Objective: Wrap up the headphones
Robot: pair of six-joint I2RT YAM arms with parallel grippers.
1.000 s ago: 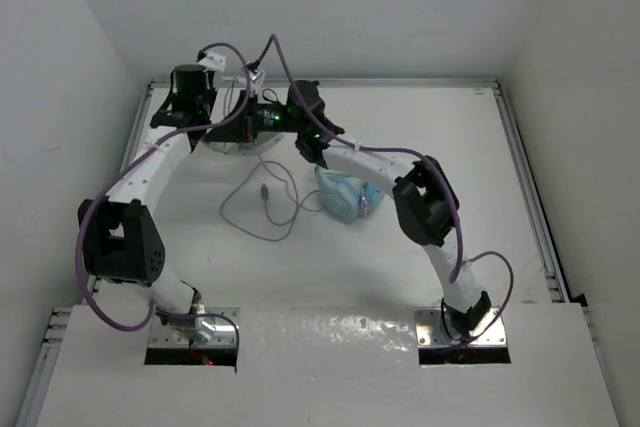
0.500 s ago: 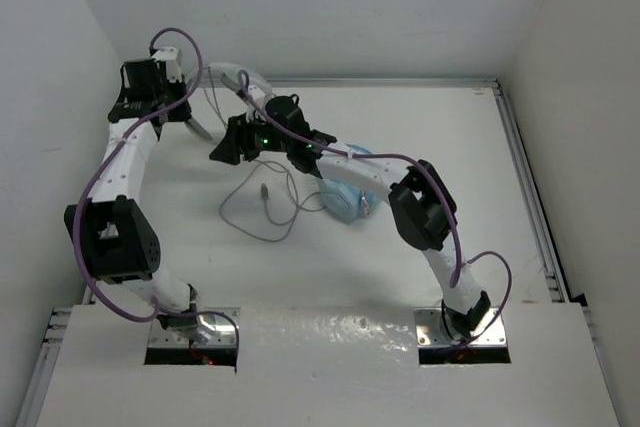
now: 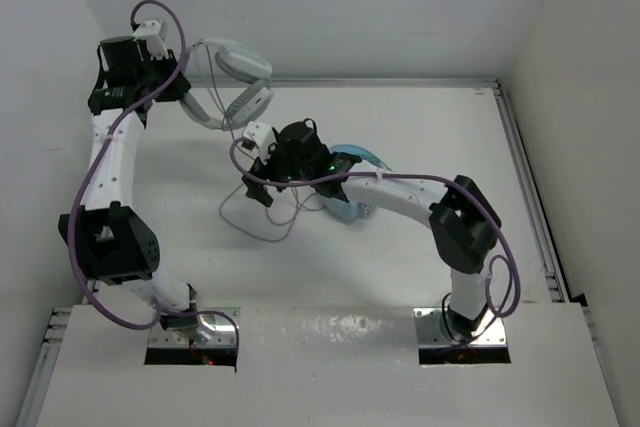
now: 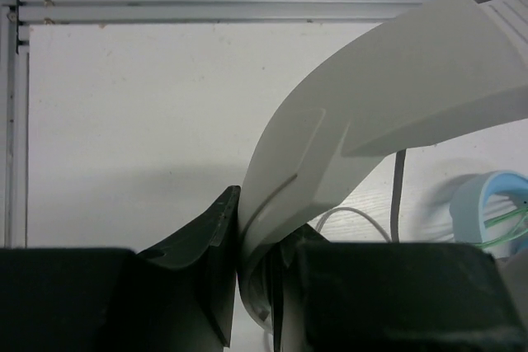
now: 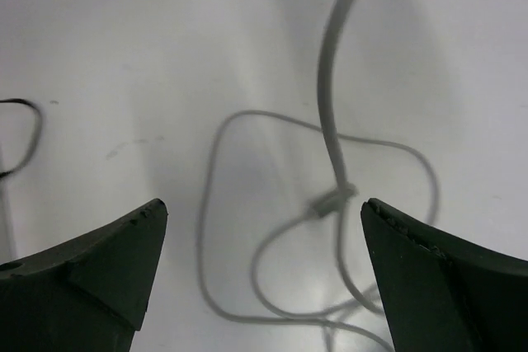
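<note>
While looking down from overhead, caught the left gripper (image 3: 183,95) at the upper left of the frame, clamped tight on the grey headband of the headphones (image 3: 228,82). Saw those held up clear of the table (image 3: 440,147), near the back edge, with the pale ear cups out to the right of the grip. Confirmed the pinch in the left wrist view: dark fingers (image 4: 206,237) closed on the pale band at bottom centre.

Picked up the thin whitish cable (image 3: 255,215) lying in loose loops on the table at centre-left of the overhead frame. Found the right gripper (image 3: 255,179) low over those loops, near frame centre, jaws spread wide and holding nothing. Got the same from the right wrist view: one dark fingertip at lower left, the other at lower right, bare table and cable loops between them, one strand running up out of the top edge, a small thicker piece on the cable near centre.

Noted the light blue open container on the table just right of the right gripper, partly hidden by that arm.
</note>
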